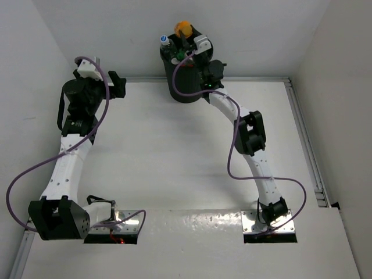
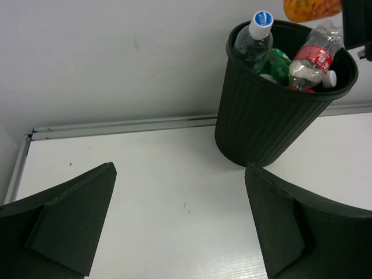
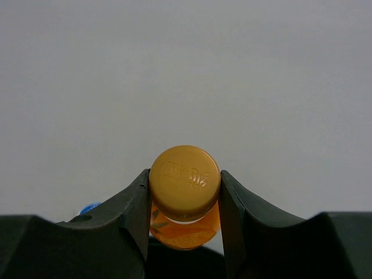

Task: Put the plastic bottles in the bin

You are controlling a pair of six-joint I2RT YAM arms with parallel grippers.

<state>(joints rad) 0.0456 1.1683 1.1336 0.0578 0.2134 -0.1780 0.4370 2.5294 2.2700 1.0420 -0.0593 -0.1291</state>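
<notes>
The black bin (image 1: pixel 185 87) stands at the table's far edge against the wall; in the left wrist view (image 2: pixel 261 125) it holds several bottles: a clear one with a blue cap (image 2: pixel 253 39), a green one (image 2: pixel 278 65), a clear one with a red label (image 2: pixel 311 58). My right gripper (image 1: pixel 187 36) is over the bin's rim, shut on the cap of the orange bottle (image 3: pixel 185 185), which hangs below the fingers (image 3: pixel 131 212). The orange bottle also shows in the top view (image 1: pixel 183 27). My left gripper (image 2: pixel 180 221) is open and empty above the table, left of the bin.
White walls close in the table at the back and on both sides. A metal rail (image 1: pixel 307 145) runs along the right edge. The left arm (image 1: pixel 72 157) bends along the left side.
</notes>
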